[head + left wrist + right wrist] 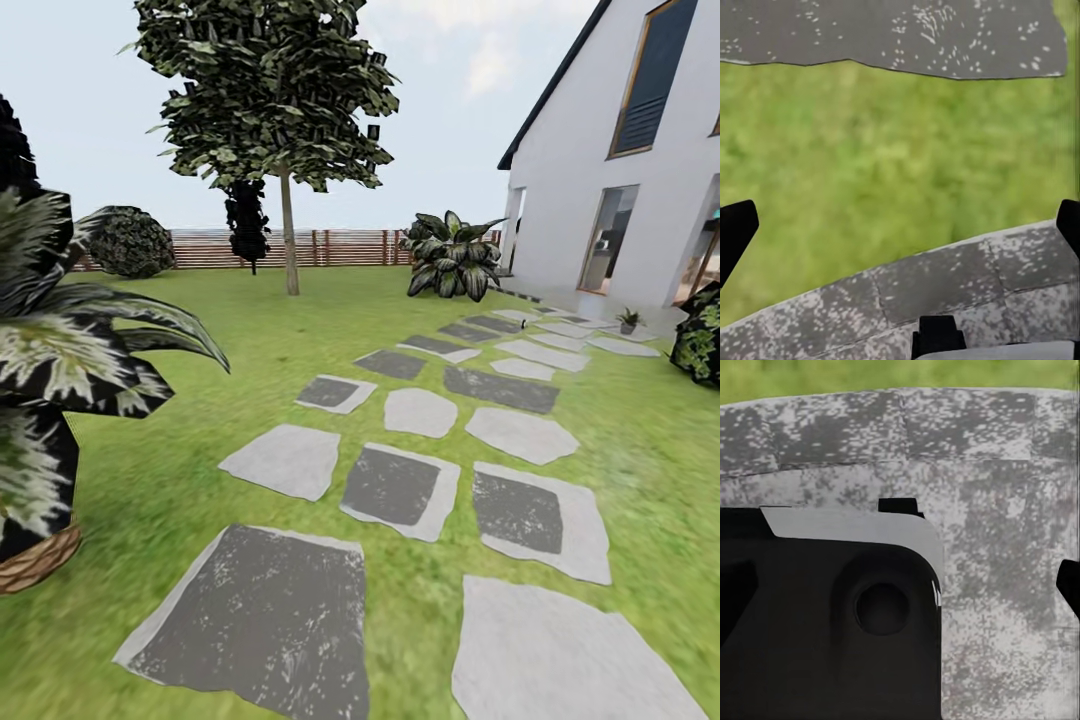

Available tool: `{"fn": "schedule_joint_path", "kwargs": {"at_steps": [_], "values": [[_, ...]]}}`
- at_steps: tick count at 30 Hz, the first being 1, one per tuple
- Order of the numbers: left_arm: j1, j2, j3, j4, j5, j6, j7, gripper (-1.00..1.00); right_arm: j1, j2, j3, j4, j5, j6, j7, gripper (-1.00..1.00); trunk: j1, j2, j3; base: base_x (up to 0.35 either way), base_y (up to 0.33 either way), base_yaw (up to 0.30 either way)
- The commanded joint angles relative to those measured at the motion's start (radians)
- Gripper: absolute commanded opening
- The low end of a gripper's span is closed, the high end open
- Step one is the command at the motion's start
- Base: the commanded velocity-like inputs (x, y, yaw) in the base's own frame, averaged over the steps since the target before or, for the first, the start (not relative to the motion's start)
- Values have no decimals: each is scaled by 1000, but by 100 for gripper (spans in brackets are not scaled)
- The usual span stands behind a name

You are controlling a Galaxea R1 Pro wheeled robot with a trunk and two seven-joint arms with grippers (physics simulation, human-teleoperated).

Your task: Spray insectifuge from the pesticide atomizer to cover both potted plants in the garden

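One small potted plant point(628, 320), a low green rosette in a little grey pot, stands far off on the pale stones beside the house. The pesticide atomizer is out of view, and no specks of insectifuge can be made out at this distance. My left gripper point(900, 229) hangs open over lawn and patio stone, with one black fingertip point(735, 232) at each side edge of the left wrist view. My right gripper point(900, 585) is open too, one fingertip point(1069, 583) at the edge, above grey paving and the robot's dark base point(832, 622).
Pale and dark stepping stones point(400, 485) run across the lawn toward the white house point(610, 150). A big palm in a woven basket point(40, 400) crowds the left. A tree point(288, 150), a broad-leaved plant point(455, 255), a dark bush point(700, 335) and a slatted fence point(340, 247) lie beyond.
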Motion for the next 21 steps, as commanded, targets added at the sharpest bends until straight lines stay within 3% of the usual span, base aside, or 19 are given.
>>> {"fn": "schedule_joint_path", "kwargs": {"at_steps": [1, 9, 12, 21], "values": [[-1, 0, 0, 1, -6, -3, 0, 100, -1, 0, 0, 1, 0, -4, -1, 100, 0, 0, -1, 281, -166, 0], [-6, 0, 0, -10, -4, -3, 0, 100, -1, 0, -1, 0, -2, -3, 0, 100, 0, 0, -1, 281, -166, 0], [-22, 0, -1, -23, -5, -3, 2, 100, -1, 35, -3, -13, -5, -49, 0, 100, 0, 0, -1, 288, -143, 0], [-37, 2, 3, -27, 0, -4, 3, 100, -1, 44, -5, -108, -3, -186, -1, 100, 0, 0, -1, 294, -131, 0]]}}
